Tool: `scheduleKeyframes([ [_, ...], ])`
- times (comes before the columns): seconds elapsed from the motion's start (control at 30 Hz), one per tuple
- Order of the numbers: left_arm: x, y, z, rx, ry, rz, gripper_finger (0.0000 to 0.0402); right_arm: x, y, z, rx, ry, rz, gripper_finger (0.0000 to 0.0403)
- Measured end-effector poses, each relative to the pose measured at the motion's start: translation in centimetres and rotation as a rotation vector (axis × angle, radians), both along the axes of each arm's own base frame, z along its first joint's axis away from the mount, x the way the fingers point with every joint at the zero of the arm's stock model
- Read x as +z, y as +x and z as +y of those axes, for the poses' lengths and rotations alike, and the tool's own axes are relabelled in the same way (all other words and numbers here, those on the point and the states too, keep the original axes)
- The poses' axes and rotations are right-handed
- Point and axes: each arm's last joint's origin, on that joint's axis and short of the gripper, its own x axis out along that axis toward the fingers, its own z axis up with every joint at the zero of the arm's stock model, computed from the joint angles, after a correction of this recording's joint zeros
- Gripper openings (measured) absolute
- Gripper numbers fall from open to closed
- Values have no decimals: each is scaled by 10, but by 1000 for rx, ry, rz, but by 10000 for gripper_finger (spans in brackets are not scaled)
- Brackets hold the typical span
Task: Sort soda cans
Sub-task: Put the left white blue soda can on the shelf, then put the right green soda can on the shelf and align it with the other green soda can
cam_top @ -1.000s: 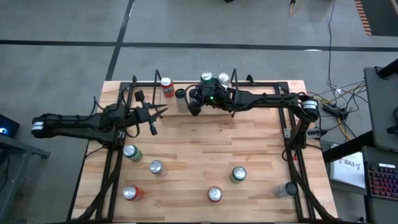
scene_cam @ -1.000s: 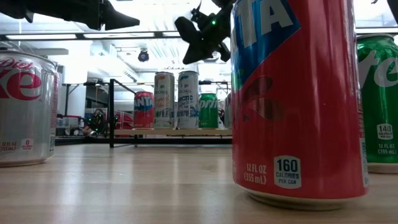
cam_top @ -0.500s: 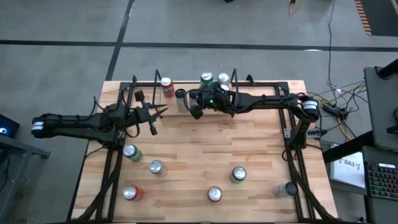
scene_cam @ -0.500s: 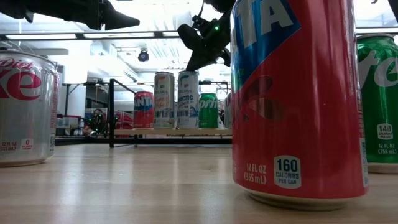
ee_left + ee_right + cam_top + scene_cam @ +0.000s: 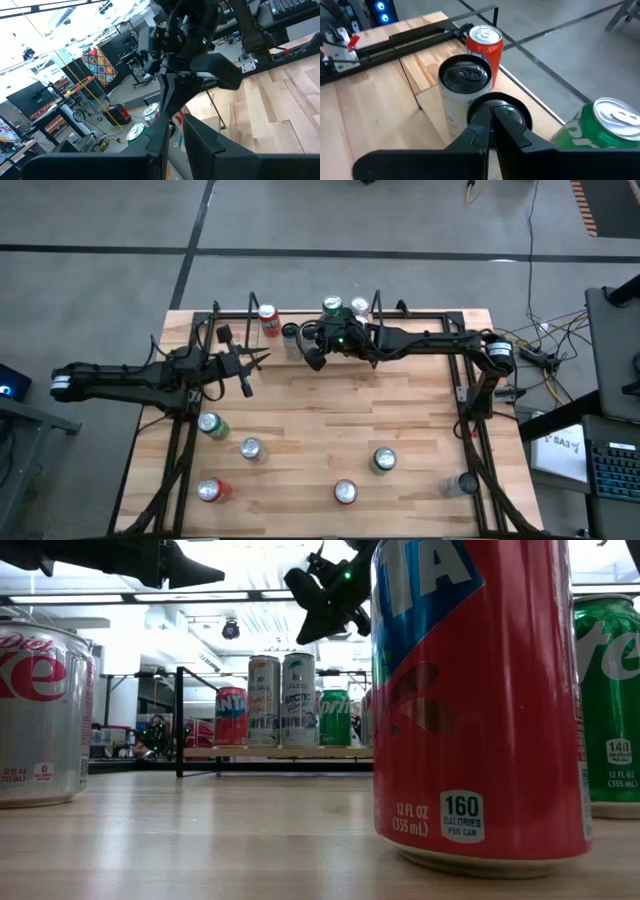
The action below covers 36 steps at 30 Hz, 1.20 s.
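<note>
From above, I count twelve soda cans (image 5: 345, 492): six at twelve o'clock, six toward six, on the wooden table (image 5: 330, 420). My right gripper (image 5: 313, 360) hangs pinched shut and empty beside the rear row; my left gripper (image 5: 258, 360) is closed, empty.
</note>
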Motion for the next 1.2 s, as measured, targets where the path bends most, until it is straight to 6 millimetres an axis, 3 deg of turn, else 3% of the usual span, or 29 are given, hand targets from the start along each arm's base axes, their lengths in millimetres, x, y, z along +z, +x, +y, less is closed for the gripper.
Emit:
scheduleKeyframes([
  [0.13, 0, 0, 0, 0, 0, 0, 39, 17, -3, 5, 16, 10, 75, 11],
  [0.27, 0, 0, 0, -1, -15, -8, 39, 51, -15, 21, 47, 51, 170, 11],
  [0.4, 4, 2, 0, -2, -46, -68, 39, 79, -32, 34, 109, 229, 246, 11],
  [0.5, 7, 5, -1, -34, -78, -109, 39, 87, -43, 44, 190, 397, 305, 11],
  [0.63, 16, 13, -3, -142, -136, -137, 39, 84, -56, 64, 297, 513, 443, 11],
  [0.8, 25, 27, -7, -247, -262, -154, 39, 74, -69, 96, 362, 516, 590, 11],
  [1.03, 25, 50, -20, -311, -401, -136, 39, 66, -97, 146, 545, 431, 673, 11],
  [1.2, 30, 66, -38, -376, -449, -117, 39, 55, -122, 175, 553, 312, 686, 11],
])
